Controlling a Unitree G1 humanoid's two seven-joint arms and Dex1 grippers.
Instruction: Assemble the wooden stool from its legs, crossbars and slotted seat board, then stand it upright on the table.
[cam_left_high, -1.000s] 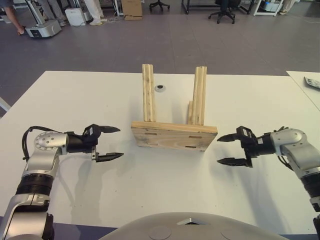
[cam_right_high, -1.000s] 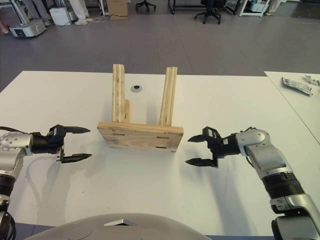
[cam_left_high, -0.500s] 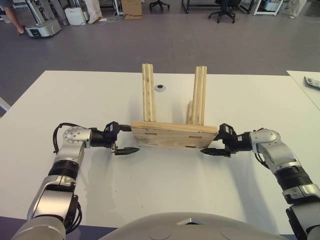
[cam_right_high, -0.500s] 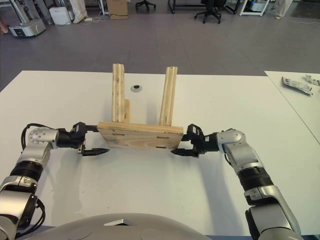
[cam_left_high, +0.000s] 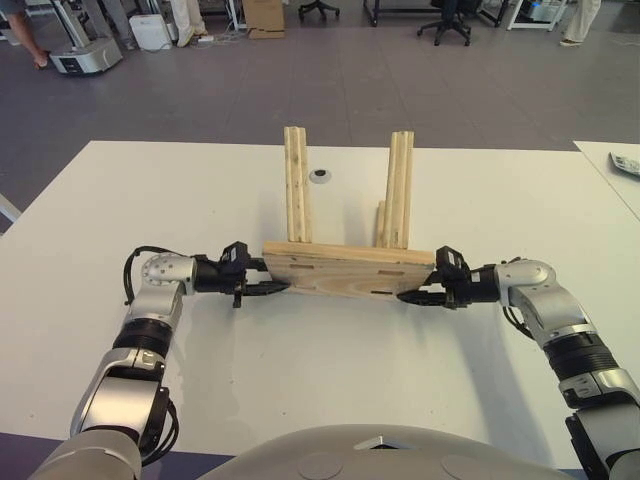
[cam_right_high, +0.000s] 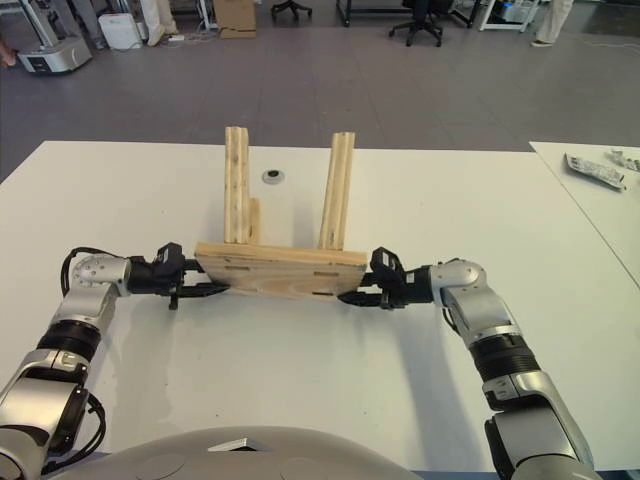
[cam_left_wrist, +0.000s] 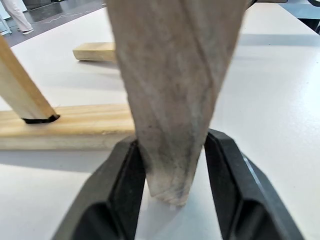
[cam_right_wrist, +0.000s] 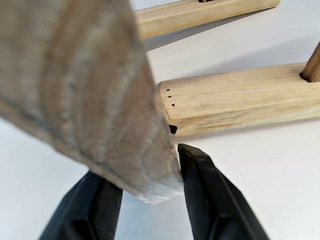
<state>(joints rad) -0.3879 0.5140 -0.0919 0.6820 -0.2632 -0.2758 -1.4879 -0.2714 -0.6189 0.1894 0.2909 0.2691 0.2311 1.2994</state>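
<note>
The wooden stool lies on its side in the middle of the white table. Its slotted seat board stands on edge facing me, and its legs point away toward the far side. My left gripper is at the board's left end, shut on that edge. In the left wrist view the black fingers press both faces of the board. At the board's right end, my right gripper is shut on the edge, its fingers clamping the wood.
A small round black-and-white object sits on the table behind the stool, between the legs. A second white table with a flat item stands at the right. Free tabletop lies on both sides and in front.
Both grippers have moved inward from the open table to the seat board's ends and have gone from open to shut on its edges. The stool has not moved.
</note>
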